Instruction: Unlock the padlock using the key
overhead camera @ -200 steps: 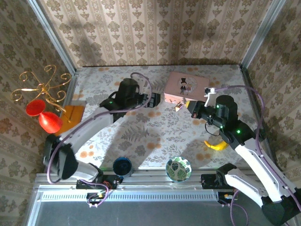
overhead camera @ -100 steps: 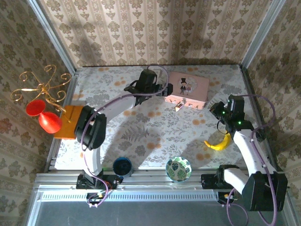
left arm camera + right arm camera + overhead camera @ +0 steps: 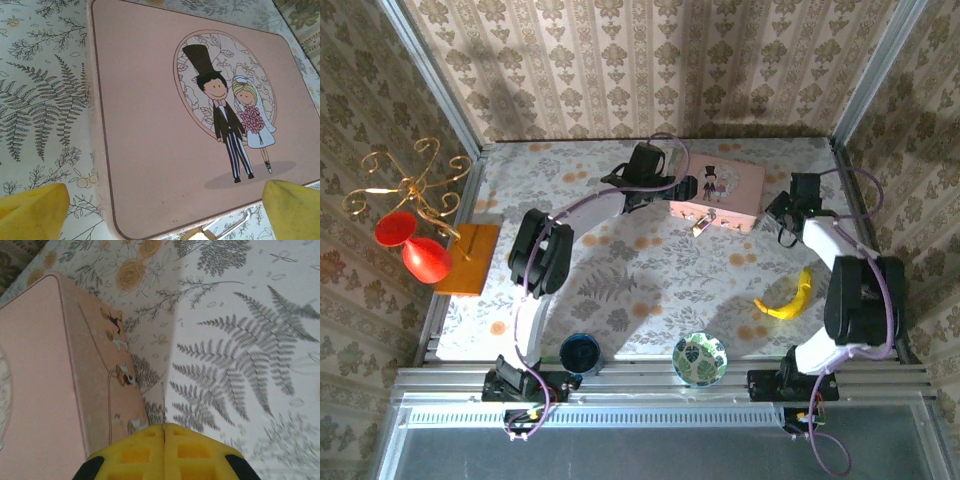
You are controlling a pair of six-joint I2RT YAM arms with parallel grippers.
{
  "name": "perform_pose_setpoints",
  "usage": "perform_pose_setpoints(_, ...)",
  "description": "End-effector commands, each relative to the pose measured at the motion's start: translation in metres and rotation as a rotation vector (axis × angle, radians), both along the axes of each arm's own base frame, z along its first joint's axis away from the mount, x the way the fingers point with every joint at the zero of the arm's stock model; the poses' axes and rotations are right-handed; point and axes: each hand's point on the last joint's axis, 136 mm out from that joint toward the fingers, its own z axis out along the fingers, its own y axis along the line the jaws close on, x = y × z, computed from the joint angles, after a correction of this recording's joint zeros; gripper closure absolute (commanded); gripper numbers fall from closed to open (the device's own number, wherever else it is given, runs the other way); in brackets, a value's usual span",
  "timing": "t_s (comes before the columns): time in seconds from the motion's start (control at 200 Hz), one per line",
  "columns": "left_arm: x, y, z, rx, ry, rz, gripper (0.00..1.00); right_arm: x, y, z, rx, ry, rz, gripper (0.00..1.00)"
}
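Our left gripper hangs wide open over the pink box lid, gripping nothing; the right gripper is pinched fully shut just off the box's right end, and we can't tell if anything's between its tips. The padlock sits against the box's near side, toward the tabletop's far edge, right of middle.

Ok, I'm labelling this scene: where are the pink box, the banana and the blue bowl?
Pink box (image 3: pixel 740 185), top view, bare lid corner.
Banana (image 3: pixel 794 303), top view, its middle.
Blue bowl (image 3: pixel 582 353), top view, its inside.
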Motion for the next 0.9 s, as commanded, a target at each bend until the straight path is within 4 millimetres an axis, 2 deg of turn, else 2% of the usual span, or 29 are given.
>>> perform_pose_setpoints(0.0,0.005,-0.003,0.002,-0.006,0.014,-0.022,0.0,0.025,-0.008,0.002,-0.054,-0.017,0.016,1.0)
perform_pose_setpoints(0.275,0.01,-0.017,-0.018,-0.014,0.056,-0.052,0.0,0.066,0.012,-0.024,-0.032,0.042,0.139,1.0)
perform_pose_setpoints(0.485,0.008,-0.023,-0.029,-0.015,0.09,-0.063,0.0,0.085,0.036,-0.027,-0.001,0.049,0.232,1.0)
perform_pose_setpoints(0.685,-0.002,-0.01,-0.023,-0.026,0.067,-0.018,0.0,0.097,0.078,-0.031,0.026,0.061,0.334,1.0)
perform_pose_setpoints(0.895,-0.024,0.019,-0.016,-0.008,0.04,0.036,0.0,0.1,0.128,-0.037,0.079,0.042,0.412,1.0)
